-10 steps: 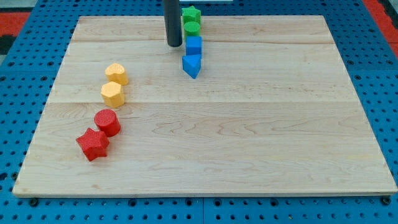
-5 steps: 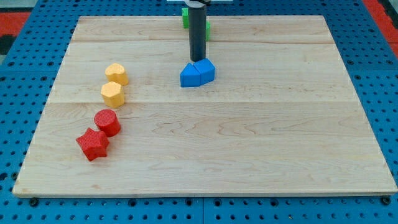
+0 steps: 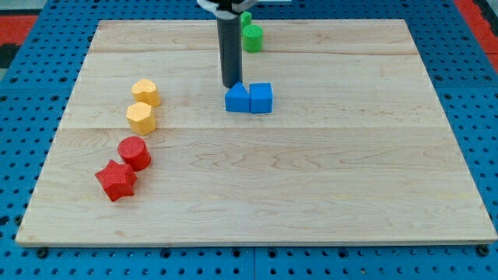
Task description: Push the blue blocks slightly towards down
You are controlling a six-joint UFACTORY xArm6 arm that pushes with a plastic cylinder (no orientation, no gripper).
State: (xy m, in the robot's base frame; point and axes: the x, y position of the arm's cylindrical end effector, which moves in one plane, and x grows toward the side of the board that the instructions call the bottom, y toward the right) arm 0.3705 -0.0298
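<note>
Tabletop (image 3: 311, 179): pale wooden board, lying on a blue pegboard surface.
Rod: dark, straight, entering from the view's top, standing upright.
My tip (image 3: 232, 85): at the upper edge of the blue wedge-shaped block, touching it or just short of touching; which cannot be told.
Jaws: the arm carries none, so no state of apart or together can be told.
Blue wedge-shaped block (image 3: 236, 99): a little above and left of the board's centre, touching the blue cube on its right.
Blue cube (image 3: 261, 98): side by side with the wedge, the pair forming a short row.
Green cylinder (image 3: 252, 36): near the board's top edge, just right of the rod.
Second green block (image 3: 246, 19): above the cylinder, partly hidden by the rod; shape not readable.
Yellow blocks: two at the view's left, one (image 3: 145, 92) above the other (image 3: 141, 118), close together.
Red cylinder (image 3: 135, 152): below the yellow pair.
Red star-shaped block (image 3: 116, 180): touching the red cylinder, down and to its left.
</note>
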